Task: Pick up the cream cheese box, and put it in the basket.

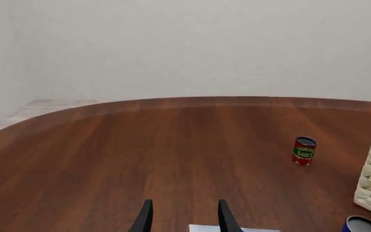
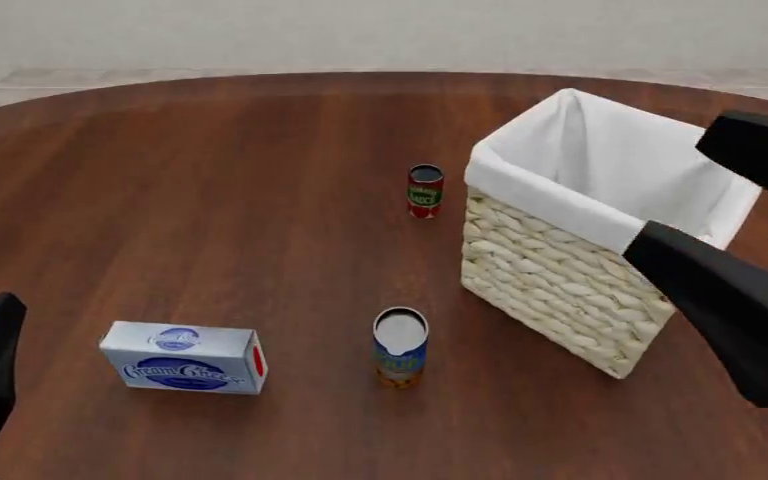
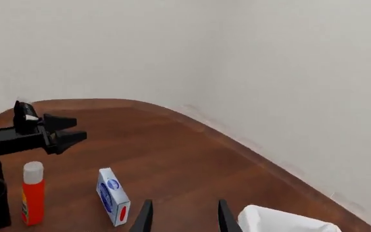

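Evidently the reach is only starting: the small light blue-grey cream cheese box (image 2: 184, 358) lies on the brown wooden counter (image 2: 224, 180), apart from the big cream wicker basket (image 2: 558, 280). Both claws, left claw (image 1: 182, 217) and right claw (image 3: 182, 217), stand apart, empty. Next, the left claw should probably descend over the box.

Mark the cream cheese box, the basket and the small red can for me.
cream cheese box (image 2: 181, 358): front view, on its top face by the logo.
basket (image 2: 558, 285): front view, on the woven side wall.
small red can (image 2: 424, 192): front view, on its label.
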Controlling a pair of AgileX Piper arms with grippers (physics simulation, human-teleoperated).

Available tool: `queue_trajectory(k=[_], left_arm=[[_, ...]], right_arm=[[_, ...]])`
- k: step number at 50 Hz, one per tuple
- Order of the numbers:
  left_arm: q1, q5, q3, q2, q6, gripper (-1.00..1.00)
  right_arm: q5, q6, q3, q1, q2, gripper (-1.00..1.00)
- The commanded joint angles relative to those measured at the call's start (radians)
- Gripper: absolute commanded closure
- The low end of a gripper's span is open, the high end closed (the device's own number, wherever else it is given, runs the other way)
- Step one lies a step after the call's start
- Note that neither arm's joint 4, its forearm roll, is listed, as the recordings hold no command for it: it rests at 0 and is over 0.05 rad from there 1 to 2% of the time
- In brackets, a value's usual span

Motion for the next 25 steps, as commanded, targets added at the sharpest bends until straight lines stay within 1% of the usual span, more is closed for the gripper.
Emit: queue_trajectory(k=[1,2,3,5,6,11,16,22,23,25], left_arm=[[0.002,0.003,0.001,-0.004,-0.005,-1.0],[0.002,0.003,0.001,-0.004,-0.005,-1.0],[0.002,0.002,0.001,-0.004,-0.004,-1.0],[0.002,0.003,0.001,-0.004,-0.004,-1.0],[0.002,0.002,0.001,-0.004,-0.004,-1.0],[0.002,0.002,0.001,-0.004,-0.004,-1.0],[0.003,0.001,0.001,-0.002,-0.004,-1.0],[0.004,-0.002,0.001,0.002,-0.004,-1.0],[0.003,-0.002,0.001,0.002,-0.003,-1.0],[0.004,-0.003,0.001,0.003,-0.002,-1.0]], right_arm=[[-0.093,-0.066,-0.045,0.141,0.186,-1.0],[-0.093,-0.066,-0.045,0.141,0.187,-1.0],[-0.101,-0.077,-0.047,0.159,0.207,-1.0],[-0.107,-0.076,-0.056,0.184,0.239,-1.0],[-0.111,-0.086,-0.058,0.196,0.251,-1.0],[-0.125,-0.106,-0.064,0.217,0.288,-1.0],[-0.131,-0.104,-0.065,0.229,0.306,-1.0],[-0.121,-0.099,-0.077,0.263,0.344,-1.0],[-0.125,-0.114,-0.074,0.268,0.348,-1.0],[-0.118,-0.109,-0.082,0.272,0.362,-1.0]])
